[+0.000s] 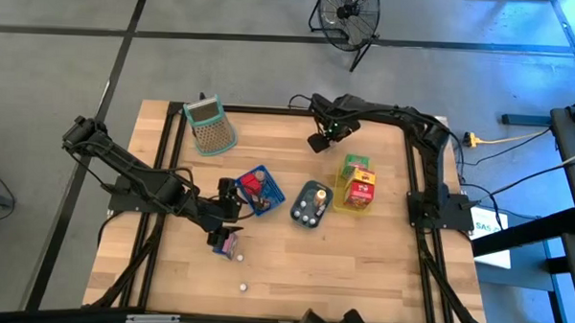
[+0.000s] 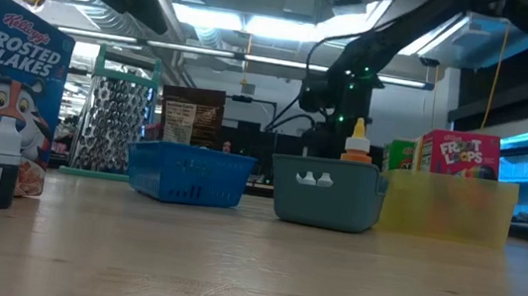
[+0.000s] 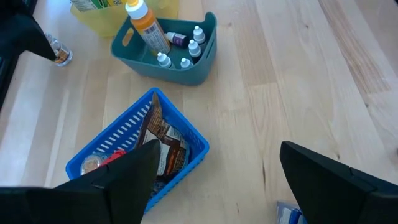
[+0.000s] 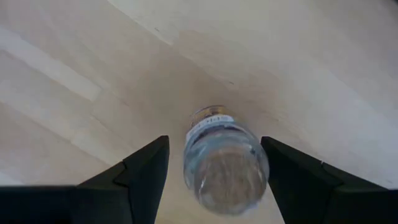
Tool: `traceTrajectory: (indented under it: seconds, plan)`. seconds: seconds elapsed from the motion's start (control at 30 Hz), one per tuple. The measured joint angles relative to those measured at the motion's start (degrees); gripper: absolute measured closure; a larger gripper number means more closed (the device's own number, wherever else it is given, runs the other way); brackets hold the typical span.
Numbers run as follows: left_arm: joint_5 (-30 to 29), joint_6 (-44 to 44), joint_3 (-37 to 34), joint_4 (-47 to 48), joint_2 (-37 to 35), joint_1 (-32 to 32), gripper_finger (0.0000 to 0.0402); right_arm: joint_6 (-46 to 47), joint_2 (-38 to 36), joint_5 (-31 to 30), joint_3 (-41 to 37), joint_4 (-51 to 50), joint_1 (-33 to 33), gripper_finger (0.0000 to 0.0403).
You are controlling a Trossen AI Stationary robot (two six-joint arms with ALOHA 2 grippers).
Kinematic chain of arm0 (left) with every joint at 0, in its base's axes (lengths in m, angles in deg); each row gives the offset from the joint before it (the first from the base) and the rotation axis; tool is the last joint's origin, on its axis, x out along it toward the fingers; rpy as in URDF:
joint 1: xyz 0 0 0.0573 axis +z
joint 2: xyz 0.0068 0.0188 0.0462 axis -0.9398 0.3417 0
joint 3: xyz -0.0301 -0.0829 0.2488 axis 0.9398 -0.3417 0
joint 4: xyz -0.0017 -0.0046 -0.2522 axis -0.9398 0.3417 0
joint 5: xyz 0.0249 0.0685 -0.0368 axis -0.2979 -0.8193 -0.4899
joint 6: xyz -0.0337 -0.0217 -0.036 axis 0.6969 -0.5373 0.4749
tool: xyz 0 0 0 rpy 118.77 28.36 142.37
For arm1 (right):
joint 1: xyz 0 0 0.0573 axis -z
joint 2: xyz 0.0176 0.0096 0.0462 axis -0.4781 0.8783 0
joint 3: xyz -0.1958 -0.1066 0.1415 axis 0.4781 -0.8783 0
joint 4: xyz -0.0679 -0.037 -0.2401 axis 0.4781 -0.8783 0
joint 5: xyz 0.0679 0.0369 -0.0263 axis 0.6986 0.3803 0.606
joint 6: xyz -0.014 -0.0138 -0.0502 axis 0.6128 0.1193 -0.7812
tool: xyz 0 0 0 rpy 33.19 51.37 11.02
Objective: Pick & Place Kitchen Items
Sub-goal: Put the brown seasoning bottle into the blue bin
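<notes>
Right gripper (image 4: 214, 180): fingers apart, one on each side of a small clear bottle (image 4: 225, 163) that stands upright on the bare wood — gaps show on both sides, no contact — at the far middle of the table (image 1: 360, 270). Left gripper (image 3: 214, 180): fingers spread wide and empty, above the wood just beside the blue basket (image 3: 186, 134) with its brown packet (image 3: 163, 144) (a small box (image 1: 229, 244) lies under it in the overhead view). Further out — teal tray (image 1: 300, 205) with dropper bottles (image 3: 189, 46) and an orange-capped bottle (image 3: 147, 25), yellow tray (image 1: 339, 202) with a Froot Loops box (image 1: 362, 190), two white-capped dropper bottles (image 1: 241, 273) on the near wood.
</notes>
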Motion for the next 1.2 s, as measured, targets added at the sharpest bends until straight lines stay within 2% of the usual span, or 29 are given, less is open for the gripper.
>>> traceTrajectory:
  seconds: [0.27, 0.53, 1.0, 1.2]
  plan:
    - [0.0, -0.1, 0.0, 0.0, 0.0, 0.0, 0.0073, -0.4, 2.6, 1.1, 0.0, 0.8, 0.1, 0.0155]
    - [0.1, -0.1, 0.0, 0.0, 0.0, 0.0, 0.0073, -0.5, 3.1, 1.2, 0.0, 1.3, 0.1, 0.0211]
    - [1.9, -0.1, 0.0, 0.0, 0.0, 0.0, 0.0073, -1.8, 2.7, 1.3, 0.1, -2.1, 0.0, 0.0211]
    - [3.0, 0.8, 0.0, -1.4, 0.0, 0.0, 0.0073, -2.6, 2.5, 0.7, 4.9, -6.0, -0.8, 0.0211]
